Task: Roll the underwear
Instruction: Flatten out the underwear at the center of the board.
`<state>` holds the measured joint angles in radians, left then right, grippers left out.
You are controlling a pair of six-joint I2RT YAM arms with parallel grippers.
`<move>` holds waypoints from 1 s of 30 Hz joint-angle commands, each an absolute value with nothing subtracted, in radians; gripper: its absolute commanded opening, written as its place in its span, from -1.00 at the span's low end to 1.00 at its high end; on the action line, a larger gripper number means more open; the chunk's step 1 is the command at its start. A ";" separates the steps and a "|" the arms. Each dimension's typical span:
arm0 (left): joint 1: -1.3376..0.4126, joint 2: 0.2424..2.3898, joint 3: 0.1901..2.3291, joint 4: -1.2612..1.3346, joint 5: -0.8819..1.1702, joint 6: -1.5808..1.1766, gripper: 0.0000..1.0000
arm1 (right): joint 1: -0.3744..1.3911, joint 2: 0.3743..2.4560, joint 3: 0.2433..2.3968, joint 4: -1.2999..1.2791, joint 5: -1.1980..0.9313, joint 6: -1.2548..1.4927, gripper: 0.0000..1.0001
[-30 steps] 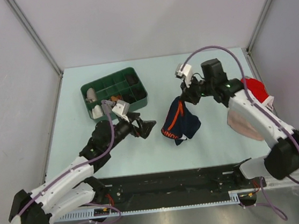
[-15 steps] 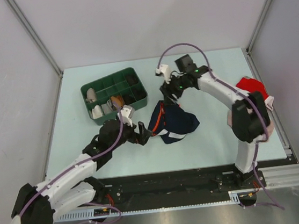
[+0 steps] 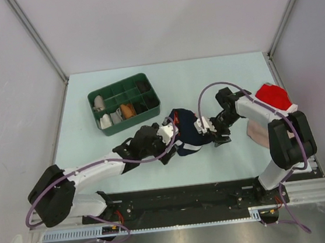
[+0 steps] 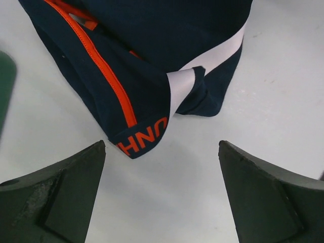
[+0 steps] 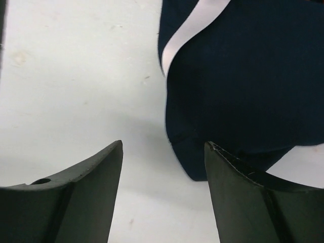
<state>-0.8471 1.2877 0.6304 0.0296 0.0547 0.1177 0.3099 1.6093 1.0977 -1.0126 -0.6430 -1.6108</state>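
**Robotics lab test cell**

A pale green table (image 3: 216, 80) is boxed in by plain grey panels (image 3: 162, 16) behind it and at both its sides. Bare aluminium struts (image 3: 35, 37) rise from its far corners. Two white-and-black robot arms, the left arm (image 3: 97, 169) and the right arm (image 3: 261, 109), are bolted to a black mounting rail (image 3: 189, 197) along the table's near edge. A perforated metal strip (image 3: 180, 222) runs just in front of that edge. A green compartment tray (image 3: 117, 84) sits on the table's far left.

Bright, even light was cast from above. Soft, faint shadows were thrown on the bench (image 5: 76, 76) beside the underwear (image 5: 238, 76). In the wrist views the near fingers (image 4: 55, 197) were rendered dark and slightly soft.
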 commanded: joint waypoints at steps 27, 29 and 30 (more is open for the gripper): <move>-0.842 1.376 0.770 -0.049 0.048 0.293 -0.99 | 0.305 1.671 1.108 -0.870 -0.640 -1.496 -1.00; -0.838 1.313 0.750 -0.052 0.031 0.275 -0.99 | 0.278 1.611 1.109 -0.861 -0.684 -1.473 -1.00; -0.836 1.255 0.743 -0.052 0.011 0.249 -0.99 | 0.252 1.553 1.109 -0.856 -0.698 -1.451 -1.00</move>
<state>-0.8448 1.4281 0.7620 -0.0608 0.0322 0.3206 0.3111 1.7195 1.0966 -0.8616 -0.6094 -1.5242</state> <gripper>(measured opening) 0.010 0.007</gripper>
